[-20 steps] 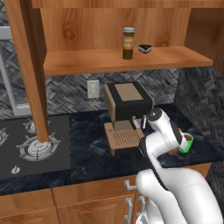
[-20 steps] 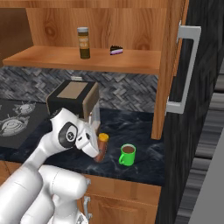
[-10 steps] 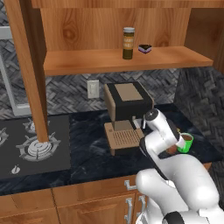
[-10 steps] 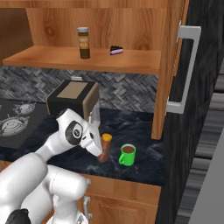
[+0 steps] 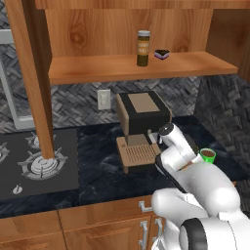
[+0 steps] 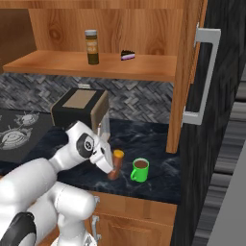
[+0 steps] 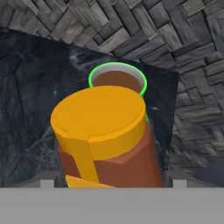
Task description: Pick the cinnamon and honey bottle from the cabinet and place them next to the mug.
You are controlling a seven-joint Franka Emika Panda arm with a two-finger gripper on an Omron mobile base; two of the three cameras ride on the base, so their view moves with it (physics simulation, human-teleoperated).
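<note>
You've got the honey bottle [image 6: 116,164] down by the mug [image 6: 140,170], jaws look pinched on it, cinnamon [image 6: 92,46] waits in the cabinet [image 6: 110,67].

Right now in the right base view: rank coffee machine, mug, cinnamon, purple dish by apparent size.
1. coffee machine
2. mug and cinnamon: too close to rank, and the mug sits nearer the camera
3. purple dish, clearly smallest

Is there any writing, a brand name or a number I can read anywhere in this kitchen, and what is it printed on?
Cinnamon jar's tan label: marks too small and blurred to read.
Honey bottle, mug, coffee machine: no text visible.
Nothing is legible anywhere.
</note>
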